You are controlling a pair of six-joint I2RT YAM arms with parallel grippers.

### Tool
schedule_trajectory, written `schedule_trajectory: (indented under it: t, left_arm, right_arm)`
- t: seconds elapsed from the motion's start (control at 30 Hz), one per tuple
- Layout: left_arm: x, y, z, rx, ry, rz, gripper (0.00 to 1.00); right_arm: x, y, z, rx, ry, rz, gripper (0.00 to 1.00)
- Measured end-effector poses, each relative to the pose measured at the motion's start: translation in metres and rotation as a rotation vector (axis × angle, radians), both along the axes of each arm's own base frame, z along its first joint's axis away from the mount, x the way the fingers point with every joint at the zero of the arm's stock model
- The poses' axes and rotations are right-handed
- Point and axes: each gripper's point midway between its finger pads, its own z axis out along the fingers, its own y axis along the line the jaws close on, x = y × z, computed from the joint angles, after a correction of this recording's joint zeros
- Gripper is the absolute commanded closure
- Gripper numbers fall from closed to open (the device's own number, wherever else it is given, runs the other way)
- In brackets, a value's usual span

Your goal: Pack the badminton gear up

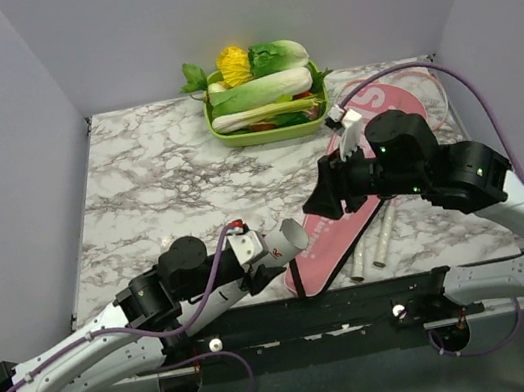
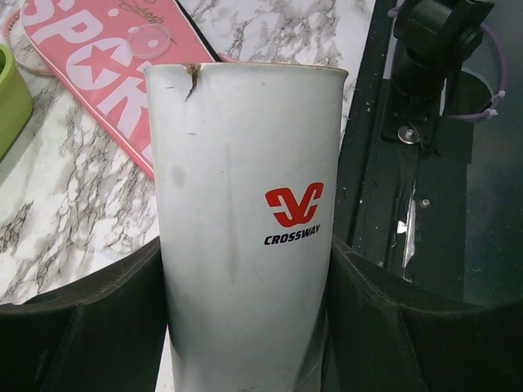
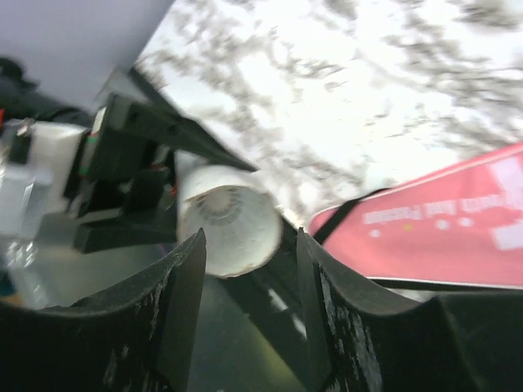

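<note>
My left gripper (image 1: 265,258) is shut on the long white tube (image 1: 276,244), held well above the table's near edge with its open end toward the right. In the left wrist view the tube (image 2: 245,204) fills the space between the jaws and shows a red CROSSWAY logo. The pink cover bag (image 1: 362,188) lies diagonally on the right half, and also shows in the left wrist view (image 2: 90,73) and right wrist view (image 3: 441,229). Two pale racket handles (image 1: 378,247) stick out beside it. My right gripper (image 1: 328,194) is open above the bag's narrow end, facing the tube's open mouth (image 3: 229,229).
A green tray of vegetables (image 1: 266,104) stands at the back centre. A small clear round lid (image 2: 149,39) lies on the bag. The black mounting rail (image 1: 363,305) runs along the near edge. Grey walls close off the left, right and back.
</note>
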Motion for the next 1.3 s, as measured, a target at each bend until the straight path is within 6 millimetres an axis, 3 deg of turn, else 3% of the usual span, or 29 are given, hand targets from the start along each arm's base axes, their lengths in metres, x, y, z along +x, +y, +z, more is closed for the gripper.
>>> schedule_trajectory:
  t: [0.07, 0.17, 0.4, 0.57, 0.63, 0.8, 0.97, 1.3]
  left_arm:
    - [0.001, 0.000, 0.000, 0.000, -0.001, 0.003, 1.00]
    - [0.001, 0.000, 0.000, 0.001, -0.001, 0.006, 1.00]
    - [0.002, 0.001, 0.000, 0.001, -0.002, 0.012, 1.00]
    - [0.003, 0.001, 0.001, -0.003, -0.006, 0.018, 1.00]
    - [0.003, 0.002, 0.002, -0.005, -0.006, 0.019, 1.00]
    - [0.003, 0.002, 0.002, -0.006, -0.006, 0.022, 1.00]
    - [0.003, 0.002, 0.002, -0.005, -0.006, 0.022, 1.00]
    - [0.004, 0.001, 0.000, -0.001, -0.004, 0.023, 1.00]
  right_arm:
    - [0.016, -0.014, 0.002, -0.028, -0.034, -0.089, 0.43]
    - [0.057, -0.046, -0.012, -0.090, -0.049, -0.273, 0.43]
    - [0.136, -0.126, -0.107, -0.316, 0.067, -0.642, 0.44]
    - [0.181, -0.155, -0.170, -0.475, 0.156, -0.770, 0.45]
    - [0.195, -0.168, -0.185, -0.507, 0.181, -0.815, 0.45]
    - [0.224, -0.191, -0.221, -0.569, 0.247, -0.872, 0.47]
    - [0.250, -0.210, -0.236, -0.591, 0.266, -0.913, 0.47]
    - [0.257, -0.215, -0.273, -0.664, 0.319, -0.886, 0.48]
